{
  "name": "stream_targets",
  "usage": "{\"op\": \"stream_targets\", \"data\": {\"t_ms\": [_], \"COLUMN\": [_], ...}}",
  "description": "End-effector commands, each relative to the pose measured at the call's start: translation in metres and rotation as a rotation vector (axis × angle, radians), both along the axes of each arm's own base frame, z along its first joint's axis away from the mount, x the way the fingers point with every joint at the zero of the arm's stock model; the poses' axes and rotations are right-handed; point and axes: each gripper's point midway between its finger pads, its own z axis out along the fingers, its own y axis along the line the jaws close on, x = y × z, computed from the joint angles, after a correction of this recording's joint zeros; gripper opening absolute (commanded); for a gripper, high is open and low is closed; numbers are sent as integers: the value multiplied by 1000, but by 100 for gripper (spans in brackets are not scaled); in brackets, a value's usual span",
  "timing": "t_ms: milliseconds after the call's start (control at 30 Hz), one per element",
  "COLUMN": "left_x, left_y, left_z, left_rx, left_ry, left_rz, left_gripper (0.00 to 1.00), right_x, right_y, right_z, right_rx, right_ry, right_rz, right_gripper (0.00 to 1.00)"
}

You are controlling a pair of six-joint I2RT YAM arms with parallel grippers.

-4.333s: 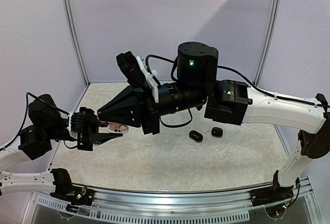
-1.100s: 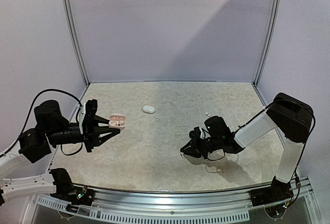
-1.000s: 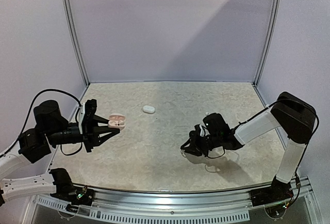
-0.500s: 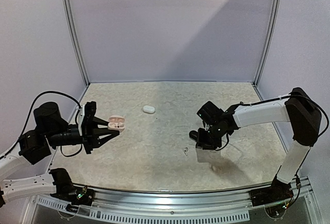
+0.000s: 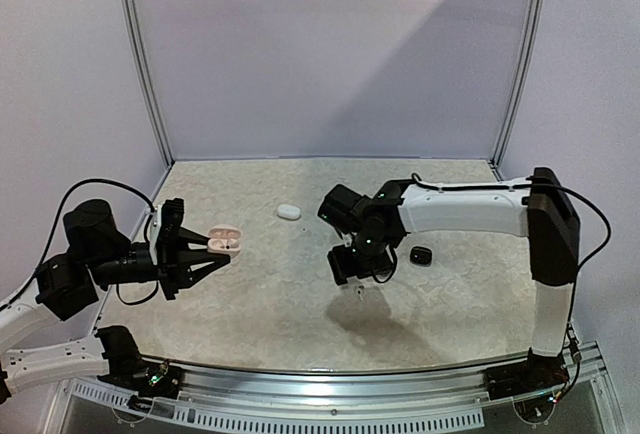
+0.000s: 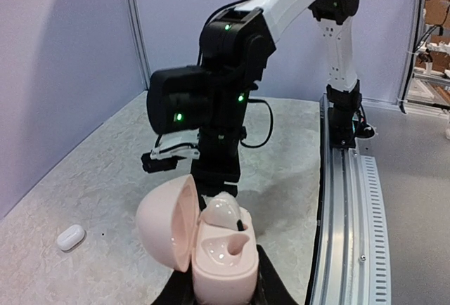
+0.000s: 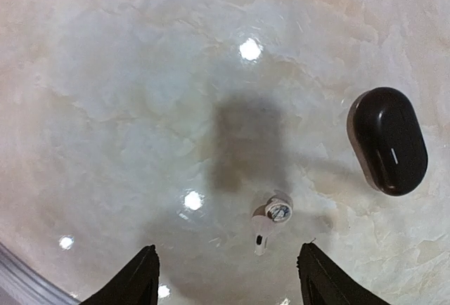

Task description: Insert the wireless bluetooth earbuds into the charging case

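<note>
Left pincer point(image 6: 221, 296) pinches the pink case point(image 6: 225, 266) low on its base, one finger on each side. The bottom edge of the left wrist view cuts off most of both fingers. The lid point(image 6: 167, 224) stands hinged open. The far well holds a pale bud point(image 6: 221, 210) that looks seated. A dark speck sits beside it; cannot tell what it is. The near well point(image 6: 226, 247) faces the camera. Seen from above, the case is held off the table point(image 5: 300, 324) on the left side.

Right pincer point(image 7: 228, 277) is spread wide with nothing between. Only its two fingertips point(image 7: 137, 280) show, at the bottom of the right wrist view. It hangs over the table, and a dark shadow lies below it.

A loose earbud point(image 7: 273, 215), white with a short stem, lies on the table just beyond the tips and touches neither. From above it is only a faint speck under the pincer and hard to make out.

A black case point(image 7: 388, 141) lies shut near the earbud, apart from it. A white case point(image 5: 288, 212) sits alone farther back, between the two arms; it looks shut, but it is too small to be sure.
</note>
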Motion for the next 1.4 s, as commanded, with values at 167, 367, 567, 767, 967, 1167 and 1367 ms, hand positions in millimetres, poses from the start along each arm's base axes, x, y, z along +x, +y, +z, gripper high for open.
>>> {"op": "stream_targets", "data": {"t_ms": [167,367,567,767,967,1167,1367], "left_x": [1,1,1,1,1,0,0], "left_y": [2,1,1,0,0,-1,0], "left_z": [-4,-3,-3,-4,-4,-2,-4], "left_rx": [-6,-5,-1,-1,3,-2,2], "left_ry": [10,6,8,9,10,11,12], "left_rz": [3,-2,-3,-5,-7,-14,-13], "left_gripper": [0,0,0,0,0,0,0], "right_x": [0,3,4,2,1,-3,-6], "right_y": [-19,-11,-20,-19,-24,-28,-32], "right_z": [-44,-56,-70,-74,-70,-69,-67], "right_rx": [-224,-214,-233,-192,-190,-201,-210], "right_ry": [69,70,107,136,140,152,167], "right_rz": [99,153,177,196,191,201,202], "right_gripper": [73,67,63,53,41,37,30]}}
